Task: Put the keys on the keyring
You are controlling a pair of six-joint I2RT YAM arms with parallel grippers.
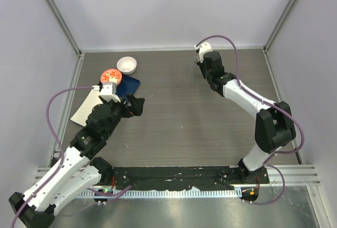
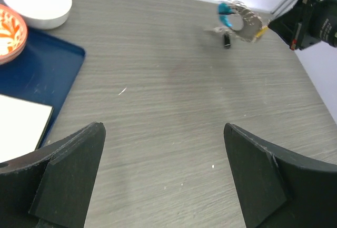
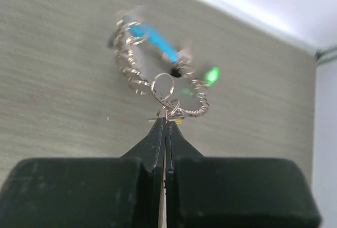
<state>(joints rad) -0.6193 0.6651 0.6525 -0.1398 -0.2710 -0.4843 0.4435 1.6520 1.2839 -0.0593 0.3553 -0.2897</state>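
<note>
My right pincer [image 3: 167, 122] is pressed together on a small wire loop of the keyring [image 3: 158, 75], with the two black fingers meeting at their tips. The ring of grey coiled metal juts out beyond the tips. Its blue plastic piece [image 3: 150, 36] lies on the far side, and a green tag [image 3: 211, 74] shows, blurred, to one side. A key [image 2: 227, 39] with a dark head hangs at the ring's lower edge. The ring does not touch the desk [image 1: 184, 122]. My right arm rises from its base to a bent elbow, then stretches to the far edge of the desk. My left pincer [image 2: 163, 133] stands wide apart with nothing in it, high over the desk. The left arm leans forward beside the blue tray [image 1: 128, 87], which bears the red-patterned dish [image 1: 111, 75]. A white bowl [image 1: 126, 65] sits just beyond.
</note>
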